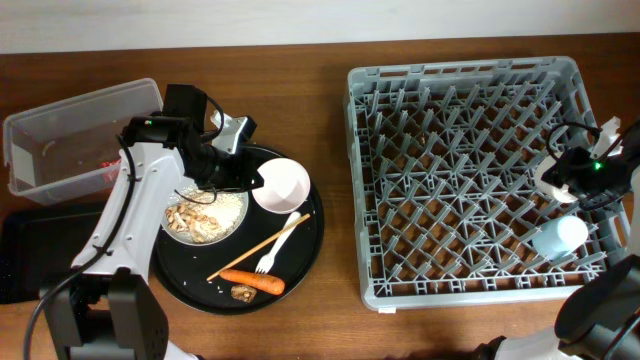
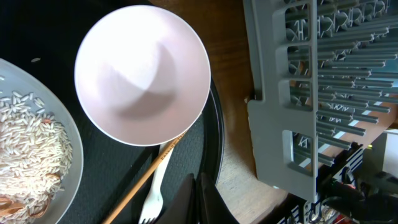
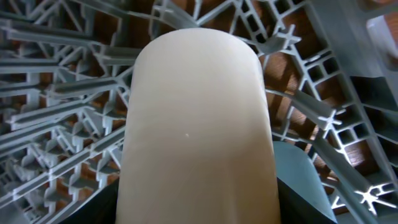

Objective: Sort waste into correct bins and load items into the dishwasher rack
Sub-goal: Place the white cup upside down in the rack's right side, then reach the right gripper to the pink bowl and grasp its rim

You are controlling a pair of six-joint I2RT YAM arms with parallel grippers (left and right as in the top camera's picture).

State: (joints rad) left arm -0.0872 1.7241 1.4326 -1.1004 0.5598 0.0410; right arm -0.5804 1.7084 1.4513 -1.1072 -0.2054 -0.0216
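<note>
My right gripper [image 1: 568,208] is shut on the white cup [image 3: 199,124], holding it over the right part of the grey dishwasher rack [image 1: 460,170]. A pale blue surface [image 3: 297,171], perhaps the light blue cup, shows beside it. My left gripper [image 2: 200,200] is shut and empty, well above the round black tray near the white bowl [image 1: 281,186] and the white fork [image 1: 272,250]. The white plate [image 1: 205,215] holds pale scraps. The carrot [image 1: 252,281] and brown bits [image 1: 242,293] lie on the tray. Red bits lie in the clear tub [image 1: 80,130].
The flat black tray [image 1: 25,250] lies at the left edge below the tub. A wooden stick [image 1: 250,250] lies across the round black tray [image 1: 315,240] by the fork. The rack's corner [image 2: 273,124] is close to the right of the round tray.
</note>
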